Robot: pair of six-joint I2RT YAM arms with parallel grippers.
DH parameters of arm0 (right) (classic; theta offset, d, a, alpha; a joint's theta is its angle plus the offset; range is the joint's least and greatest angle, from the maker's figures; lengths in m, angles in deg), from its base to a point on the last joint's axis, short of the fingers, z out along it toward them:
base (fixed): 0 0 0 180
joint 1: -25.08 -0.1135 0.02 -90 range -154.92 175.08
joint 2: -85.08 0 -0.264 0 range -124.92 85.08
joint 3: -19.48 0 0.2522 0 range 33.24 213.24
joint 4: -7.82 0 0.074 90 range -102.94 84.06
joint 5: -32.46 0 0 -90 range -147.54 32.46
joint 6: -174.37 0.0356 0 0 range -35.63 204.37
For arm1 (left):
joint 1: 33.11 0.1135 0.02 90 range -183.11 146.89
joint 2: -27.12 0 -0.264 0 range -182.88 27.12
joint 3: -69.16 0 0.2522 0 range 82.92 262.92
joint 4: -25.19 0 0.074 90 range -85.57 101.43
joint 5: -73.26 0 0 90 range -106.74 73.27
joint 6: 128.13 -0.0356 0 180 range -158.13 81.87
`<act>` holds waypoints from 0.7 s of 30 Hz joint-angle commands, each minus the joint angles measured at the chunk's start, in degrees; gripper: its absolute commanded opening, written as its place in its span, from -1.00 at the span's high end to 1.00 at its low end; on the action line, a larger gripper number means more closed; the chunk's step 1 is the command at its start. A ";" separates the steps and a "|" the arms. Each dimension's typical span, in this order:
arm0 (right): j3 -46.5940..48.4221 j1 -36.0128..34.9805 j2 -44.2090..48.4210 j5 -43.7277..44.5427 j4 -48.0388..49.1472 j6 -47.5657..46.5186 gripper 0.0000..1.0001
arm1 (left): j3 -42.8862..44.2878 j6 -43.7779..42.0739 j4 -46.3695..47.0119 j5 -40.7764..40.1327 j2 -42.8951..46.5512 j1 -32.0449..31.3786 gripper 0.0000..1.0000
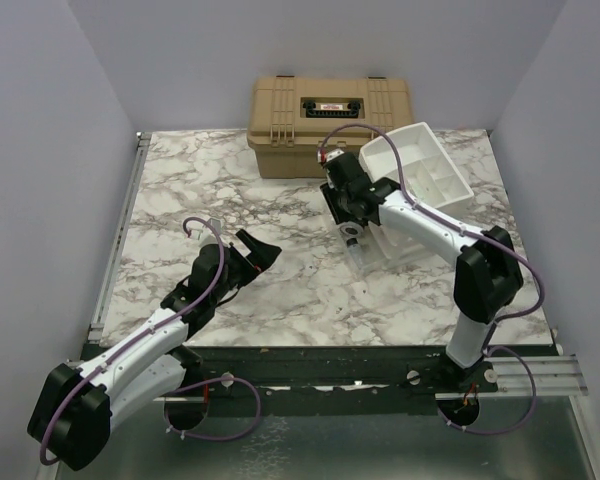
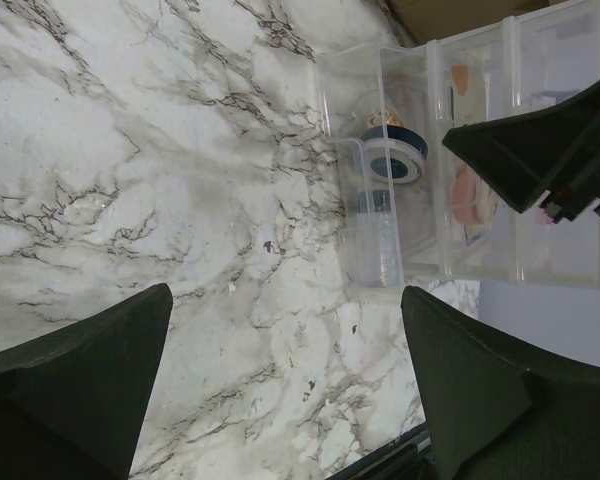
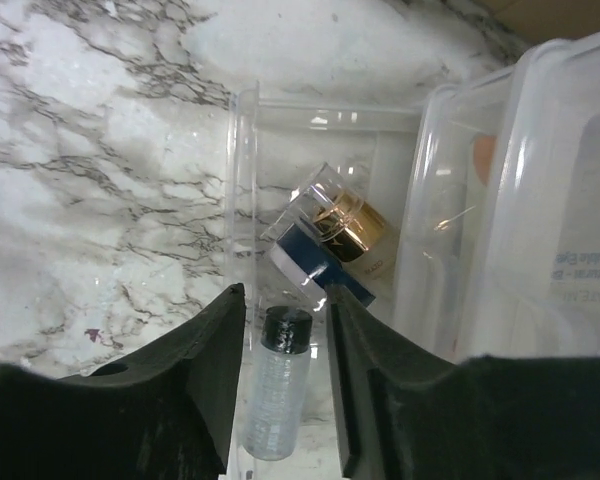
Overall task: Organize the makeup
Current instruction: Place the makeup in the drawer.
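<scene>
I am in the middle of filing: my right claw [image 3: 285,292] hangs over the front compartment of the tiered plastic organizer [image 3: 242,150], its jaws about half spread to either side of a small clear bottle [image 3: 278,390] with a black cap. The bottle lies in that compartment, and I think there is a sliver of gap on each side of it, so nothing is gripped (the angle is steep, so I won't swear to it). Just beyond it sits a dark blue round jar [image 3: 302,258], leaning against a gold-capped piece.

The next move, as I judge it, is to lift straight up without nudging the bottle or the thin clear wall.

My left claw [image 2: 280,390] is spread wide and empty, low over the marbled surface [image 1: 200,190], well apart from the organizer. A tan hard case [image 1: 325,110] stands at the far edge, and plain pale walls [image 1: 40,150] close in on three sides.
</scene>
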 commanded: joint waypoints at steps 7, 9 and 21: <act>-0.66 0.22 -6.59 3.19 -2.21 -1.96 0.06 | 0.84 -0.53 1.24 1.53 -0.65 0.31 -0.98; 0.31 0.23 -8.47 1.95 -4.59 -2.01 0.10 | 0.65 -0.24 1.25 1.50 -0.51 0.32 -0.98; 3.22 0.23 -10.79 4.71 -5.61 -2.97 0.00 | 0.38 -0.35 1.20 1.49 -0.11 0.33 -0.98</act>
